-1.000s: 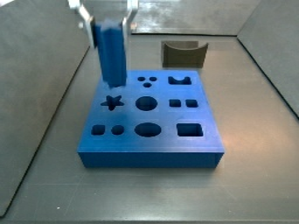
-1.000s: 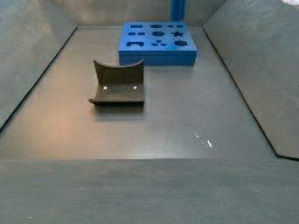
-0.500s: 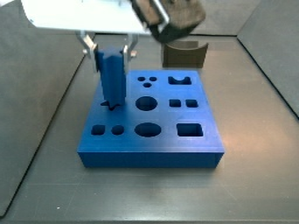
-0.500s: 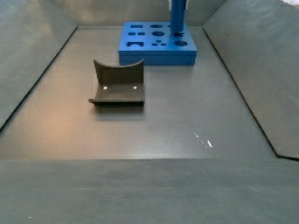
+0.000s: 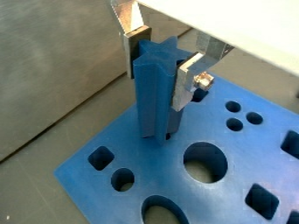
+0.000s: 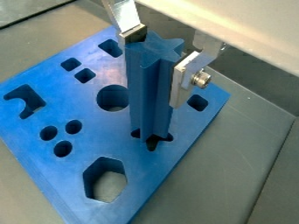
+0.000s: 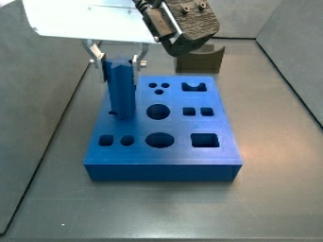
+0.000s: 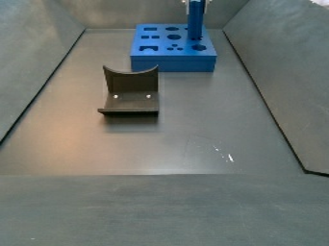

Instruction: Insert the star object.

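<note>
The star object (image 7: 119, 85), a tall blue ridged peg, is held upright with its lower end just over the star-shaped hole at the far left of the blue block (image 7: 164, 161). It also shows in both wrist views (image 5: 155, 96) (image 6: 149, 92) and in a side view (image 8: 195, 21). My gripper (image 7: 116, 55) is above the block, its silver fingers shut on the peg's upper part (image 5: 160, 83) (image 6: 156, 70). The block's holes are empty (image 6: 70, 96).
A dark grey curved piece (image 8: 129, 91) lies on the floor apart from the block (image 8: 174, 60); in a side view it sits behind the block (image 7: 199, 59). Grey sloped walls enclose the floor on all sides.
The gripper has come down with the star object. Its lower end has gone from high above the block to just over the star-shaped hole.
</note>
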Controlling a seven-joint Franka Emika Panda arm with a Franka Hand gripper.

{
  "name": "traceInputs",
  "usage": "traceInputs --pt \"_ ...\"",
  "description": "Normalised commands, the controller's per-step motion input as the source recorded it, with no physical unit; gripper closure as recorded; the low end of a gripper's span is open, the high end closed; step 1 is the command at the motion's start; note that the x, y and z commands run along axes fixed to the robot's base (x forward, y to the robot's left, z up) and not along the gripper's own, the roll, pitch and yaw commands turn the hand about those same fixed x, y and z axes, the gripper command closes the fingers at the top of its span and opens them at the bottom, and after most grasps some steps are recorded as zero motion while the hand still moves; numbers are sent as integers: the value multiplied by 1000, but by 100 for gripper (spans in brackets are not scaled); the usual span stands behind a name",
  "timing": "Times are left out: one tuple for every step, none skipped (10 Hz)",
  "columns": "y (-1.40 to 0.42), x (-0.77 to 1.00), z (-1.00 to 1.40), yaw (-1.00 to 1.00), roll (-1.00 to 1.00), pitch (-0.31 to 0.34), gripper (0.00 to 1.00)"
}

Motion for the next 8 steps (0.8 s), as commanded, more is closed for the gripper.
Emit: traceInputs --pt "0 -11 -326 926 114 -203 100" --pt "0 -11 -329 929 120 -196 100" --pt "26 -34 -309 863 104 -207 100" --pt "20 0 -191 309 -13 -121 100" --pt "0 -31 -26 51 -60 -80 100" --pt "123 -134 -309 414 84 -111 100" --pt "169 -151 -403 543 170 -101 100" --pt "94 -169 -380 397 147 -94 100"
